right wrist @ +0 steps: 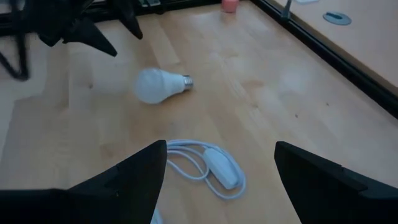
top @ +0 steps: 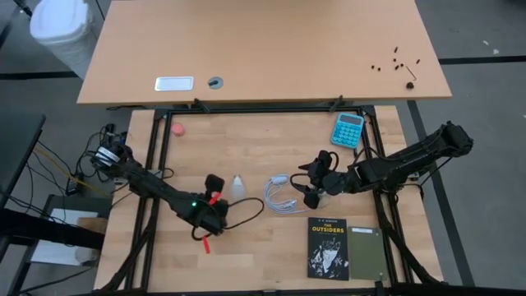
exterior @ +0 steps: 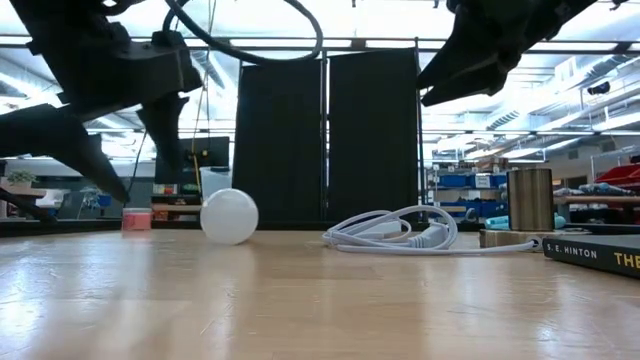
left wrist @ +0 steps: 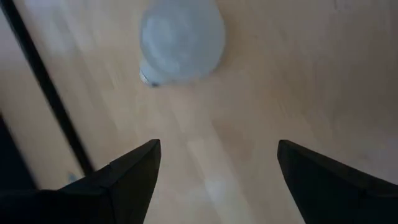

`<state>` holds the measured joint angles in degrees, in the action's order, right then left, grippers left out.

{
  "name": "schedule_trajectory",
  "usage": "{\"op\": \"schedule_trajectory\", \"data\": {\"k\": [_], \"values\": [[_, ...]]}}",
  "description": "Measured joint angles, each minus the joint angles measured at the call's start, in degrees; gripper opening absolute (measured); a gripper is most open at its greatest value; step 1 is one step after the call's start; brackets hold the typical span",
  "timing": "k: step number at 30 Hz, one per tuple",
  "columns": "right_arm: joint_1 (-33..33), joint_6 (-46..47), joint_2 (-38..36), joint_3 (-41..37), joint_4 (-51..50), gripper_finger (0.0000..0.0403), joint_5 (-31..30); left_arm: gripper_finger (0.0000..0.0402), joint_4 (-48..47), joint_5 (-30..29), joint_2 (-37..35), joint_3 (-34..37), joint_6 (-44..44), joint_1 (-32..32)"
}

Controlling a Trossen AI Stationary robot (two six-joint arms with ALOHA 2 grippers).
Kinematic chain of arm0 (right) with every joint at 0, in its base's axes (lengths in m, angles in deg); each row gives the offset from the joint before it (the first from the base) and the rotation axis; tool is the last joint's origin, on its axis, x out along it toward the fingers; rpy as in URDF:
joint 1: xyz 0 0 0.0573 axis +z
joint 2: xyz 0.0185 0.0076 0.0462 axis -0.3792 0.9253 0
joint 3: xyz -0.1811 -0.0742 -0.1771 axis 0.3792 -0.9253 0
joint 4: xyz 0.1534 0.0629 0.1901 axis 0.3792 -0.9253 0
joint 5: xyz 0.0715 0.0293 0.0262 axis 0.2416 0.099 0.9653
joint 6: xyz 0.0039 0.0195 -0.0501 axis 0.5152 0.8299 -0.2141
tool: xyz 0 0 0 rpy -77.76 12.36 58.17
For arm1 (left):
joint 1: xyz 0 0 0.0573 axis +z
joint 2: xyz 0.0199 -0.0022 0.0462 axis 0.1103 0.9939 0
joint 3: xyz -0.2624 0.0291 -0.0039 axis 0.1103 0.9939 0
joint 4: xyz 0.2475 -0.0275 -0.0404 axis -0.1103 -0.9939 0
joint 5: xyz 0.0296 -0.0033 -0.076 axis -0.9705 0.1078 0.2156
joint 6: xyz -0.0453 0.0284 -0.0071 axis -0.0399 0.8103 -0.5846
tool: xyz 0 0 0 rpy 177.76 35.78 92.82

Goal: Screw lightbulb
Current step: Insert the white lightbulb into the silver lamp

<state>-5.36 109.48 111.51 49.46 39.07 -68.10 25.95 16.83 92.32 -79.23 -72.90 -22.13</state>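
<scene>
Tabletop lightbulb lies untouched beside left end effector, spread.

I see the lightbulb: small, white and pear-shaped, with a greyish metal screw base. It lies on its side on the bare wooden tabletop near the middle, its base pointing toward the table's far edge. Nothing touches it.

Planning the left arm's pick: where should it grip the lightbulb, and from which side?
Grip the lightbulb across its round white globe, coming from above. It lies on its side on the table, its narrow screw base pointing away from the left gripper, whose open jaws already hover beside the globe. The base is probably best left free for threading.
</scene>
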Motion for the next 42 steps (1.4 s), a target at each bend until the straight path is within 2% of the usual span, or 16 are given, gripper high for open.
{"op": "schedule_trajectory", "data": {"k": [8, 15, 23, 28, 32, 36, 42], "values": [[0.45, -2.14, 0.00, 0.02, 2.23, 0.0309, 0.08, 0.0328, 4.75, 0.09, 0.02, 0.15, 10.82, 3.41], [2.70, -3.15, 0.00, 0.02, 4.34, 0.0309, 0.24, 0.0328, 7.38, 2.09, 0.07, 1.99, 28.52, 6.47], [4.39, -3.16, 0.00, 0.04, 6.01, 0.0309, -0.11, 0.0328, 11.88, -1.17, 0.09, 6.60, 47.42, 7.78], [4.40, -3.00, 0.00, 0.04, 6.46, 0.0309, -0.20, 0.0328, 20.50, -6.08, 0.08, 9.46, 58.55, 6.86], [4.42, -2.97, 0.00, 0.04, 6.50, 0.0309, -0.20, 0.0328, 25.00, -7.71, 0.09, 9.70, 62.99, 6.99], [4.42, -2.97, 0.00, 0.04, 6.49, 0.0309, -0.20, 0.0328, 28.90, -6.07, 0.08, 9.70, 67.77, 6.92], [4.42, -2.95, 0.00, 0.04, 6.68, 0.0309, -0.20, 0.0328, 37.55, -5.73, 2.23, 8.57, 69.55, 6.92]]}}
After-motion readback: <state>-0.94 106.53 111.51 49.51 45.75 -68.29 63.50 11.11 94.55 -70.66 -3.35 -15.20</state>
